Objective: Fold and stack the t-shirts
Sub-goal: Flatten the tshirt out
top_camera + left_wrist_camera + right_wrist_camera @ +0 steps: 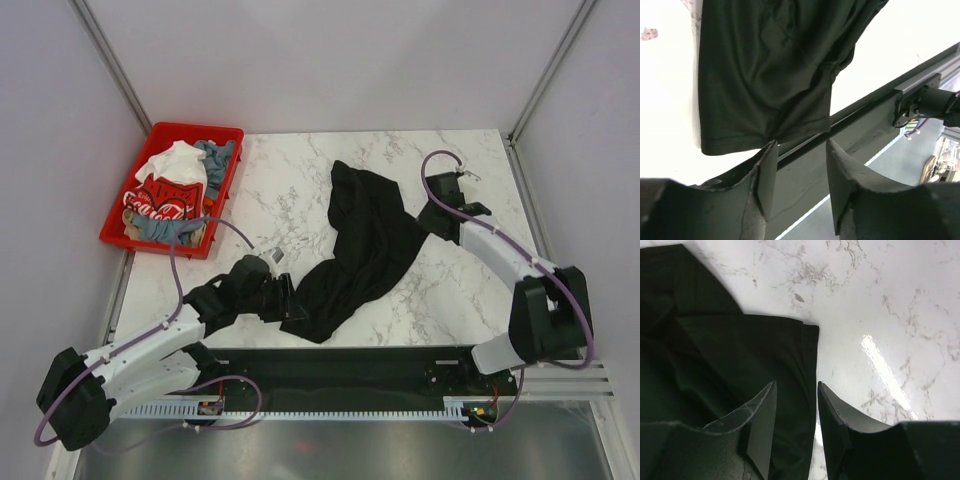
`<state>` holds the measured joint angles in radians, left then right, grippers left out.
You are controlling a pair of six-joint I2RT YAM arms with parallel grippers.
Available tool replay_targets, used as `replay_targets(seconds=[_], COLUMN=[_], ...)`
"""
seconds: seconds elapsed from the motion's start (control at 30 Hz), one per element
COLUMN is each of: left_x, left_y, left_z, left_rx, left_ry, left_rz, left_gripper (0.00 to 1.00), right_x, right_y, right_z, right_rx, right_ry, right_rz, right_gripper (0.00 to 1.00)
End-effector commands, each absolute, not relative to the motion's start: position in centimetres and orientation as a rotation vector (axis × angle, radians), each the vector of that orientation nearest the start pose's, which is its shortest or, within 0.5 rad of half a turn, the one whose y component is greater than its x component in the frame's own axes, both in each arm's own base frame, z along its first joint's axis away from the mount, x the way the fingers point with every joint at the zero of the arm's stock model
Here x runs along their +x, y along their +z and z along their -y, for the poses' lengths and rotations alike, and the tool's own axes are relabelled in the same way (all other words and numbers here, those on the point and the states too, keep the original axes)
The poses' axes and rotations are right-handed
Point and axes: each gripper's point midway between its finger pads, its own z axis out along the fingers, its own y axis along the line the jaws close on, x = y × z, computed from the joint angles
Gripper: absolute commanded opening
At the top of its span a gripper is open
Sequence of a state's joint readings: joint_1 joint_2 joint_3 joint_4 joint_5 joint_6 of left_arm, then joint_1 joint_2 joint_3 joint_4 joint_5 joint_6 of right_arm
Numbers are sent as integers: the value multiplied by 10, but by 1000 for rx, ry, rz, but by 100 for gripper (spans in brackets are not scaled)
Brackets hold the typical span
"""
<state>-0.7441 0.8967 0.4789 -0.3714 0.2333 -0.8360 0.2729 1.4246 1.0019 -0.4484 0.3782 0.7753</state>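
Observation:
A plain black t-shirt [365,240] lies crumpled in a long diagonal band across the marble table [290,180]. My left gripper [298,305] is at its near-left end. In the left wrist view that gripper [801,147] is open, its gap bare, with the shirt's hem [765,75] just beyond the fingertips. My right gripper [432,218] sits at the shirt's right edge. It [797,386] is open too, fingers astride the cloth's folded edge [740,355] without pinching it. A white tee [180,165], a red Coca-Cola tee [165,200] and a grey-blue one [215,155] are piled in the bin.
The red plastic bin [112,236] stands at the table's far-left corner. A black rail [350,362] runs along the near edge, right beside the left gripper. Bare marble [880,315] lies to the right of the shirt. Grey walls close in the sides and back.

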Motion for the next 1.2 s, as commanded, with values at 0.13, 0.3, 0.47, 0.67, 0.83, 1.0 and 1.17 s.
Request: replay_targets(seconds=[0.13,0.3,0.47,0.67,0.83,1.0,1.17], left_x=[146,145,153,153,154,156,154], left_y=[71,55,39,24,18,22,31], left_z=[218,215,200,199,196,196,199], left_rx=[-32,-38,-100,-120,-155,-156,-95], left_ry=[-881,-818,-693,-638,-608,-615,-659], left_rz=[-2600,-2661,-2653,-2703,-2714,-2695,-2678], left_gripper=[53,56,57,57,59,60,61], right_x=[408,421,415,410,400,382,367], right_y=[71,51,34,23,23,52,55], right_z=[-66,-62,-45,-29,-18,2,-1], right_rx=[767,781,805,793,787,782,776], right_ry=[0,-78,-207,-319,-376,-452,-391], right_rz=[-2364,-2387,-2387,-2388,-2382,-2292,-2296], right_gripper=[42,41,41,35,0,0,0])
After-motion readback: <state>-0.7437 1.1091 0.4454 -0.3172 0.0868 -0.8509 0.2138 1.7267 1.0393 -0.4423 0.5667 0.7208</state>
